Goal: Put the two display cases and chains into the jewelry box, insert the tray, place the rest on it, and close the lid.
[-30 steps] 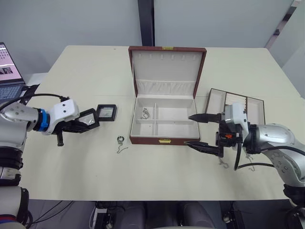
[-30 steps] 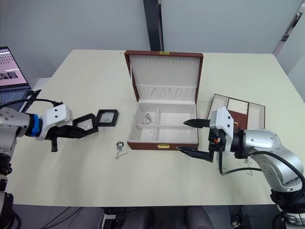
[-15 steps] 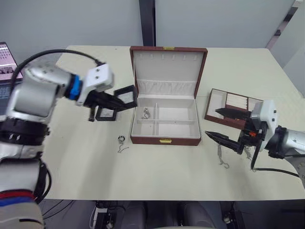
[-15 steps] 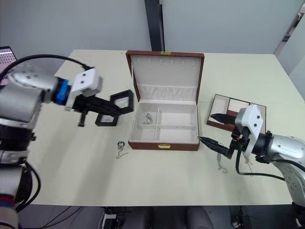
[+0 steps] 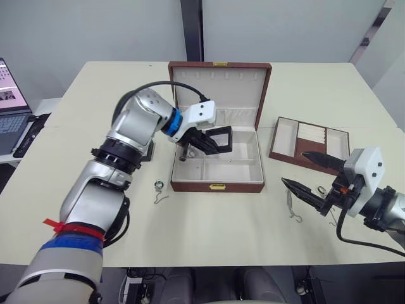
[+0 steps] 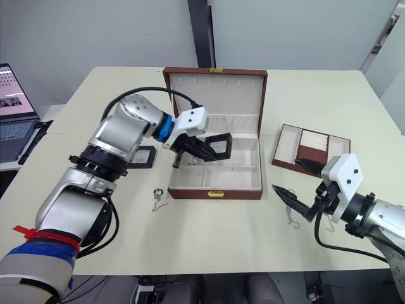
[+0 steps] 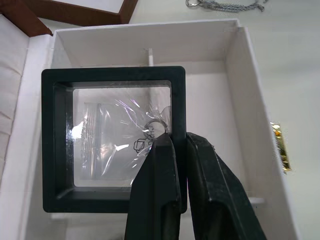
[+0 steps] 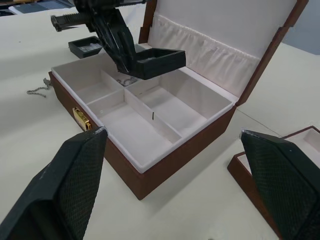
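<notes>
A black display case (image 7: 112, 142) is gripped at one edge by the left jaws (image 7: 175, 145), which are clenched on its frame. It is held level above the open jewelry box (image 5: 218, 166), over the rear compartments just in front of the lid (image 5: 220, 85), and is not resting on the cream lining. Through its clear centre a tiny silver ring is seen close to the fingertips (image 7: 162, 150).

The second display case (image 6: 143, 156) lies flat on the desk (image 5: 190, 228), to the left of the jewelry box and partly hidden by the left arm. A small coiled chain (image 5: 161, 189) lies on the desk near the front left corner of the box. Another small silver chain is seen in the box's rear left compartment, partly behind the jaws; its exact shape cannot be told.

The lid is raised upright at the back of the box, its gathered pocket facing forward. The gold clasp (image 5: 218, 186) is seen on the front wall.

The tray (image 5: 310, 140) lies on the desk to the right of the jewelry box, apart from it. The right jaws (image 5: 310, 174) are spread wide and hold nothing, hovering right of the box and in front of the tray. A longer silver chain (image 5: 292, 208) lies on the desk just beneath them.
</notes>
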Motion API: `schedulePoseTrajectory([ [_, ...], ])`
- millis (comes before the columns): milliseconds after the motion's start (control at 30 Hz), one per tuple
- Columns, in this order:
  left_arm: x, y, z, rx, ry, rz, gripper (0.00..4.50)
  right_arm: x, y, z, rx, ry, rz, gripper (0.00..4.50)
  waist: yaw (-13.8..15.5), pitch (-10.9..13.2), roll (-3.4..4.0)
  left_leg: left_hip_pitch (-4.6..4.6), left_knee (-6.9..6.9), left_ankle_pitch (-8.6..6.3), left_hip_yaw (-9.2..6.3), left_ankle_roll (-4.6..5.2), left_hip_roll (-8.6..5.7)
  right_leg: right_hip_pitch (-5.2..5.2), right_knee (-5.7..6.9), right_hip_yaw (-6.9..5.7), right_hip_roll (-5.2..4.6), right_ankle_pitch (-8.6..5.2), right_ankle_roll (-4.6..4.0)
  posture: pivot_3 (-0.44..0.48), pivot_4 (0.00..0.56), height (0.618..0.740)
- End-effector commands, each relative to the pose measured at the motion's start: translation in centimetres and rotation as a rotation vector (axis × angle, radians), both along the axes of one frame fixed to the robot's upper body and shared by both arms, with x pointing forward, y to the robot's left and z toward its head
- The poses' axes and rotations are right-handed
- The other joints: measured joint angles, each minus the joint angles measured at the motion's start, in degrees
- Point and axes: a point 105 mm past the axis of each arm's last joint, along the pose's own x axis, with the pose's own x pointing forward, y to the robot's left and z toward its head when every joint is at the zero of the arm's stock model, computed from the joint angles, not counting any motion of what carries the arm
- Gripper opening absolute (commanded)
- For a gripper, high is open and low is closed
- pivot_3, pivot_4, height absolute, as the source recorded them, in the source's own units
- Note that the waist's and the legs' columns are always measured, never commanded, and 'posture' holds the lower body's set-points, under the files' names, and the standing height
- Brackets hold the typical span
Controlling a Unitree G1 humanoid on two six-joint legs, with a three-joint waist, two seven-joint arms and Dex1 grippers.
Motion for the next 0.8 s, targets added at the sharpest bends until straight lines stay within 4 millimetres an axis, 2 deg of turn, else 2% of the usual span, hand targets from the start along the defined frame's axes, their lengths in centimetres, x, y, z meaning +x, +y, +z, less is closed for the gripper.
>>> schedulePoseTrajectory([
  [33, 0.7, -1.4, 0.5, -0.006, -0.061, -0.019, 0.04, -0.6, -0.1, 1.2, -0.002, -0.058, -0.024, 4.50, 0.05, 0.00, 0.00, -0.01, 0.00, 0.00, 0.01, 0.00, -0.02, 0.00, -0.01, 0.01, 0.00, 0.00, 0.00, 0.000, 0.150, 0.740],
  [300, 2.0, -2.6, -1.3, 0.002, -0.091, 0.003, 0.04, -1.2, -0.5, 1.4, -0.013, -0.060, -0.058, 4.50, 0.01, 0.01, -0.02, -0.01, 0.00, 0.00, 0.02, 0.00, -0.08, 0.01, -0.02, 0.01, 0.00, 0.00, 0.00, 0.000, 0.150, 0.740],
  [800, 2.7, -2.8, -1.2, -0.011, -0.109, 0.037, 0.04, -1.4, -0.6, 1.4, -0.018, -0.051, -0.061, 4.50, 0.08, 0.01, -0.03, -0.01, 0.00, 0.00, 0.02, 0.00, -0.10, 0.01, -0.01, 0.02, 0.00, 0.00, 0.00, 0.000, 0.150, 0.740],
])
